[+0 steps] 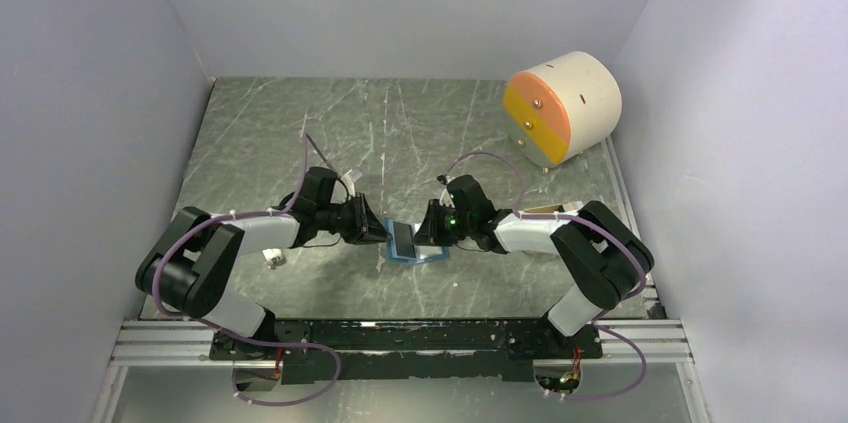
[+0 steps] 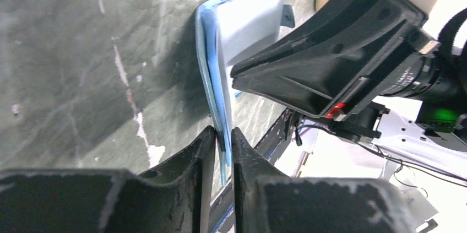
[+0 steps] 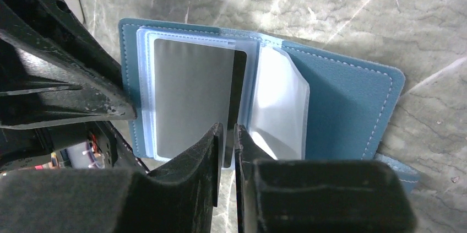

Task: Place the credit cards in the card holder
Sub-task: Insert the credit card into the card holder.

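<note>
Holder point(image 1: 422, 255) open at frame centre, card point(image 3: 190, 98) lying in its clear sleeve. My left gripper point(image 2: 223, 135) pinches holder edge, I judge to steady it. Right gripper point(image 3: 228, 133) jaws nearly together at card's lower edge; can't tell if gripping or pushing.

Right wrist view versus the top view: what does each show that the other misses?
Right wrist only: the grey card sits in a clear sleeve, its edge between the right fingers. Top only: the cream drum and a white clip. Both: the open blue holder on the table.
</note>
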You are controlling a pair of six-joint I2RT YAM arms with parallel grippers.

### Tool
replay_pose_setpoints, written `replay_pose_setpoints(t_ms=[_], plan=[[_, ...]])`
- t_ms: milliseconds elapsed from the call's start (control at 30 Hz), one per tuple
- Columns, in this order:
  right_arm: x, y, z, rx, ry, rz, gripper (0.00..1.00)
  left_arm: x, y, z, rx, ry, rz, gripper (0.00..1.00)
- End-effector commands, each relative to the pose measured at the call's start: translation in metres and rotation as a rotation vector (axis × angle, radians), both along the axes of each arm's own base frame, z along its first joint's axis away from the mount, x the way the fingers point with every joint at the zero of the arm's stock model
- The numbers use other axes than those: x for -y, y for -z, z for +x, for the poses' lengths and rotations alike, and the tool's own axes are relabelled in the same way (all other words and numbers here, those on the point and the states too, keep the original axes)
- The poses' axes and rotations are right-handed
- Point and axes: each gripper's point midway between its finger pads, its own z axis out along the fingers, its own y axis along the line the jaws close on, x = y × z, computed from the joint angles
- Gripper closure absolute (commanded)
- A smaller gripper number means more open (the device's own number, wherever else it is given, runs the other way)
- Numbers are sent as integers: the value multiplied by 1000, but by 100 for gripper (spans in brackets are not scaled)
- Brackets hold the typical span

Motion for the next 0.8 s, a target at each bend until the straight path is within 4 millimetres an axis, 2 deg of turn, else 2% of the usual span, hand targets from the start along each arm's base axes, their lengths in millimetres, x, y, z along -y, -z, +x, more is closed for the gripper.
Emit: replay_pose_setpoints(t_ms=[0, 267, 400, 567, 767], plan=[[2, 7, -3, 4, -2, -7, 83, 16, -13, 3, 38, 47, -65, 76], [3, 8, -5, 2, -3, -3, 84, 24, -9, 5, 46, 63, -40, 74], [2, 9, -6, 0, -5, 0, 84, 23, -11, 7, 60, 59, -28, 81], [0, 8, -7, -5, -9, 17, 85, 23, -22, 8, 98, 61, -38, 90], [-4, 10, -12, -24, -14, 43, 85, 26, -40, 5, 156, 92, -82, 91]])
